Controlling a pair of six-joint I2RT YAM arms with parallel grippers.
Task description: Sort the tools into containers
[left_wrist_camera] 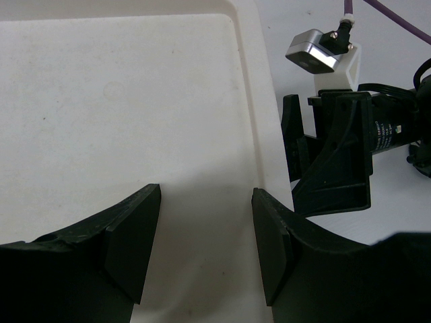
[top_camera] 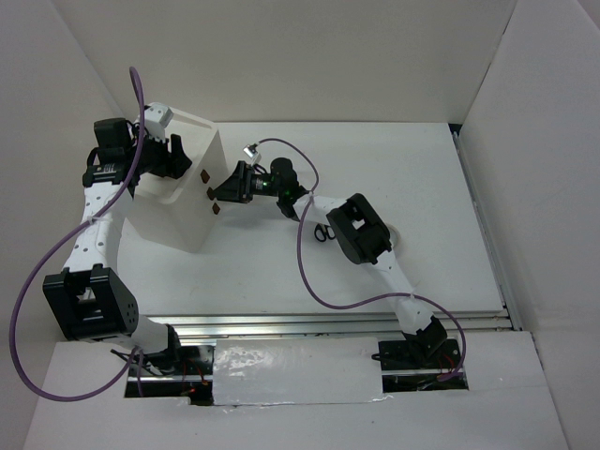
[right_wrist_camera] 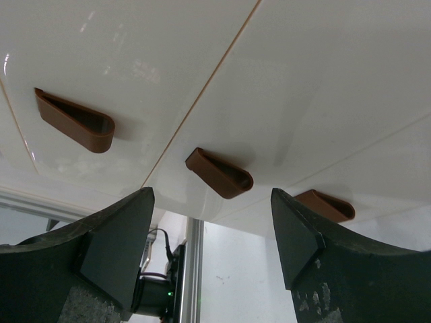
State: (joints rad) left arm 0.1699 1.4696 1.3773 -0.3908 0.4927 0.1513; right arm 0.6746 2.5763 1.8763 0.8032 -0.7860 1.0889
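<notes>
At the upper left of the top view, the left jaws hung over the flat top of the tall white cabinet. They stood apart, with nothing between the black fingers but bare white plastic close beneath. Whether they touched it could not be told. The cabinet stood on the white surface, left of centre, its front turned toward the right of the frame. Three closed drawers showed there, each with a small red-brown handle. Just right of them the right jaws faced that front, spread wide and clamped on nothing. In the right wrist view the middle handle lay in line with the gap, beyond the fingertips, touching neither. Further right, beside the right arm, small black-handled scissors lay on the surface, well apart from the cabinet.
</notes>
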